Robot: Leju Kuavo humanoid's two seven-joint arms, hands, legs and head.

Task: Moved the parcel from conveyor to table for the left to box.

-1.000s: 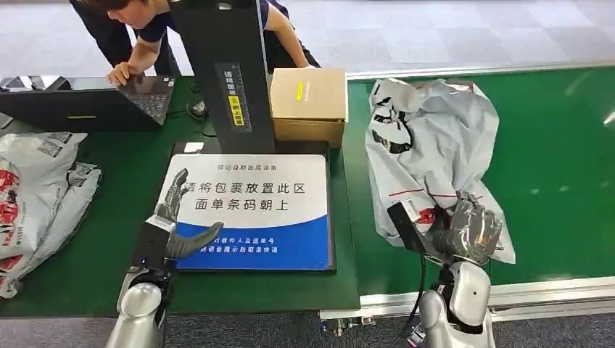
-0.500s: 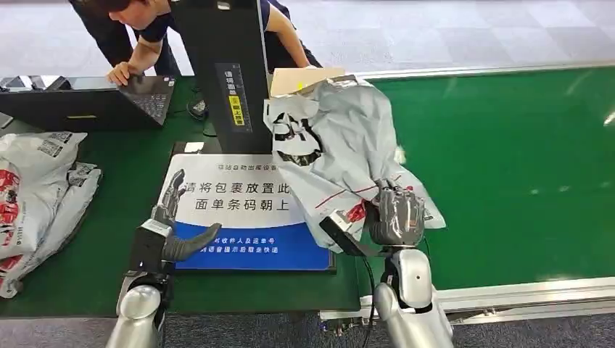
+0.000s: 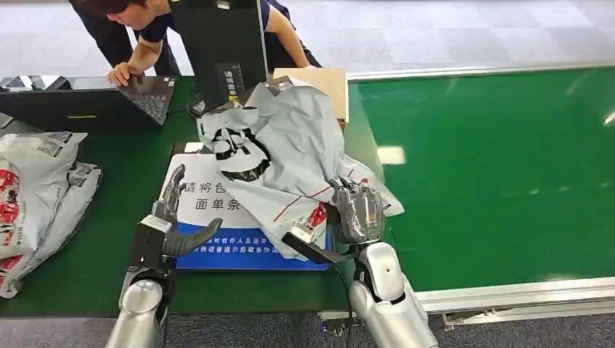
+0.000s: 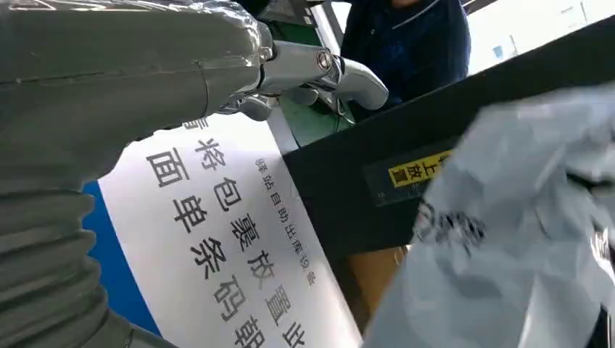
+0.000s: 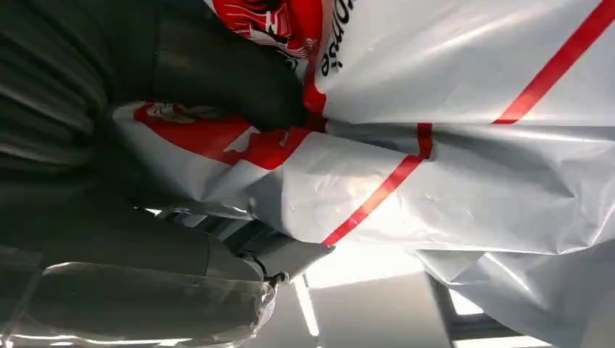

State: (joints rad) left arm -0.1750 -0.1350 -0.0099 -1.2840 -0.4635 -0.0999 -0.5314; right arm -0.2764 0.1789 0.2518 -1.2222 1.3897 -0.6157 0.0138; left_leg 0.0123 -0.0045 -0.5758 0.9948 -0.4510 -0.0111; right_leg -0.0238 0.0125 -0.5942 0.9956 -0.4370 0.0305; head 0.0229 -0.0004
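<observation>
Gripping the parcel (image 3: 290, 156), right robot hand (image 3: 357, 212) has carried it leftward over the placard (image 3: 190, 199).

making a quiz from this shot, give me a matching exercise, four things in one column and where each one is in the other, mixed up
Things:
1. grey parcel
2. laptop
3. cardboard box
4. left hand

Places:
A. behind the parcel, by the conveyor's edge
B. at the near left corner of the blue and white mat, holding nothing
C. under a person's hand, far left
D. in the right hand, draped over the mat

Pairs: 1-D, 2-C, 3-A, 4-B
</observation>
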